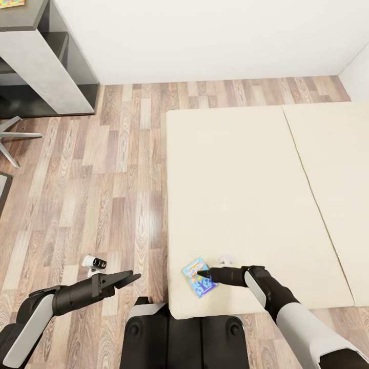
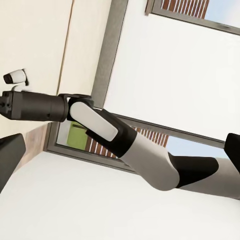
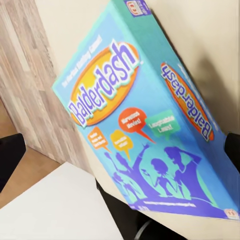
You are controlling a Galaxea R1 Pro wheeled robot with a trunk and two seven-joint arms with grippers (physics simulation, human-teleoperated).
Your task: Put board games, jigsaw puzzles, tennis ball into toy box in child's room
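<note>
Balderdash, the small blue game [image 1: 197,277], lies flat on the bed [image 1: 241,205] at its near corner, right by the edge where mattress meets floor [image 1: 92,195]. Your right gripper [image 1: 205,277] is down at it, fingertips reaching over the box's right side; from the head view you cannot tell whether they touch the box or whether the jaws are parted or closed. In the right wrist view the box [image 3: 150,125] sits very close between the two dark fingers [image 3: 10,157] at the picture's edges, so the jaws look spread about as wide as the box, with no grip you can confirm. Its lid shows an orange oval title, speech bubbles and purple silhouettes.

Your left gripper [image 1: 125,279] hangs over the floor just off the bed's near corner, well apart from the game and holding nothing; its fingers look drawn together to a point, though you cannot be sure. The left wrist view looks across at your right arm [image 2: 115,135] reaching over the bed.

Further out, the beige mattress stretches away in two sections, with a seam running between them. Across the floor, at the far left by the white wall [image 1: 205,36], stands the table [image 1: 41,61], with a colourful corner of something [image 1: 11,2] on its top, too cropped to identify.
</note>
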